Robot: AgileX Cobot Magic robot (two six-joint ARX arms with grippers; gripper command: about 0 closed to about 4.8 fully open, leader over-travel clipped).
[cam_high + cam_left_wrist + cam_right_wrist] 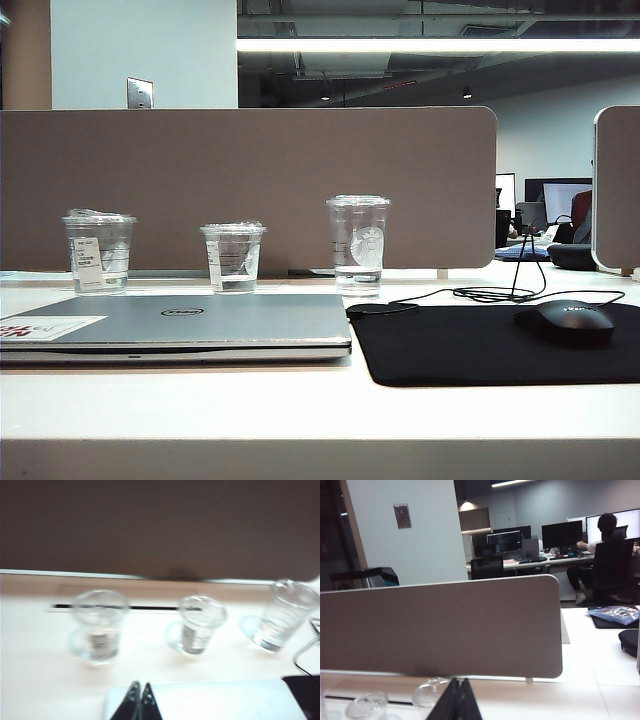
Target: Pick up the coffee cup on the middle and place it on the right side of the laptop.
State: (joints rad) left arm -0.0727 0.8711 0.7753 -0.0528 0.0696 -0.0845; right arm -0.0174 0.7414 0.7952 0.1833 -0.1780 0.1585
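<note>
The coffee cup (232, 257) is short and clear, with a wrinkled lid and a white sticker strip, and stands in the middle of three cups behind the laptop (180, 322). In the left wrist view, which is blurred, the coffee cup (200, 625) stands beyond the laptop's (215, 700) far edge. My left gripper (140, 685) hangs shut and empty above that edge, short of the cups. My right gripper (459, 681) is shut too, holds nothing and points toward the partition. Two clear cup tops (431, 692) show just past it, but I cannot tell which they are. Neither gripper appears in the exterior view.
A clear cup with a printed label (98, 250) stands left of the coffee cup and a taller logo cup (357, 243) stands right of it. Right of the laptop lies a black mouse pad (470, 350) with a mouse (566, 322) and cable. A grey partition (250, 185) closes the back.
</note>
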